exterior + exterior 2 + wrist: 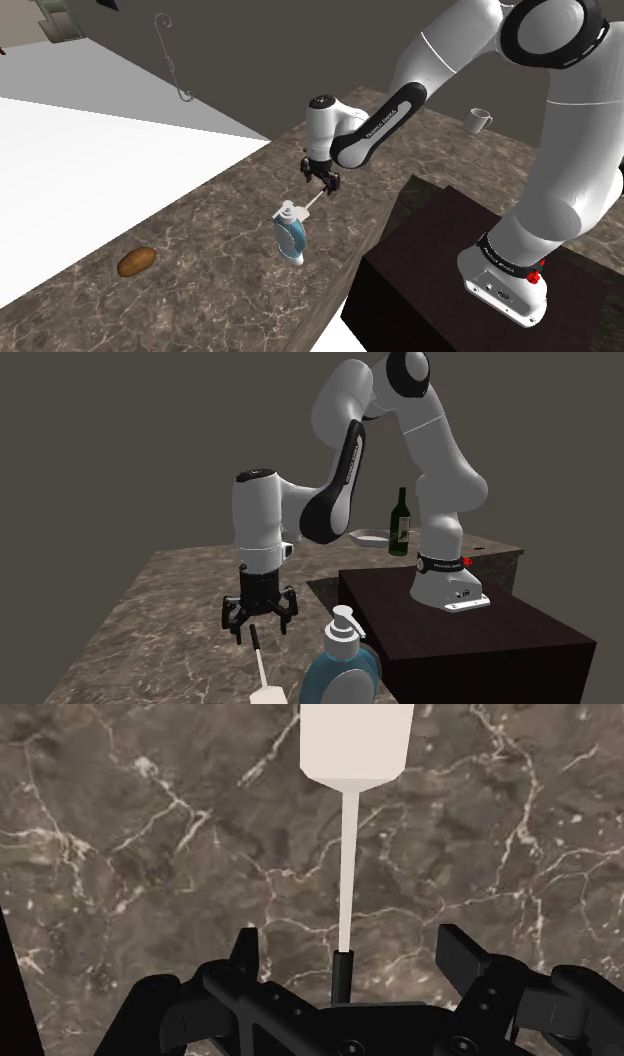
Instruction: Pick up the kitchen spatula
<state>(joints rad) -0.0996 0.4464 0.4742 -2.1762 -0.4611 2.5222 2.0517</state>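
Observation:
The spatula (pixel 347 854) is white, with a thin shaft, a wide flat blade and a short black handle end. It lies flat on the dark marble counter (pixel 215 225). My gripper (pixel 354 954) hangs just over the black handle end, open, with one finger on each side and neither touching it. In the shoulder view the gripper (pixel 322 183) points down at the counter's middle, and the spatula (pixel 309 205) runs from it toward the soap bottle. In the second exterior view the spatula (pixel 260 664) stretches from under the gripper (pixel 260 620) toward the camera.
A blue soap dispenser (pixel 290 237) with a white pump stands right by the spatula's blade. A brown potato-like lump (pixel 136 262) lies further along the counter. A mug (pixel 478 120), a green bottle (pixel 401 522) and a shallow dish (pixel 369 536) stand far off. The dark stand (pixel 460 627) is beside the counter.

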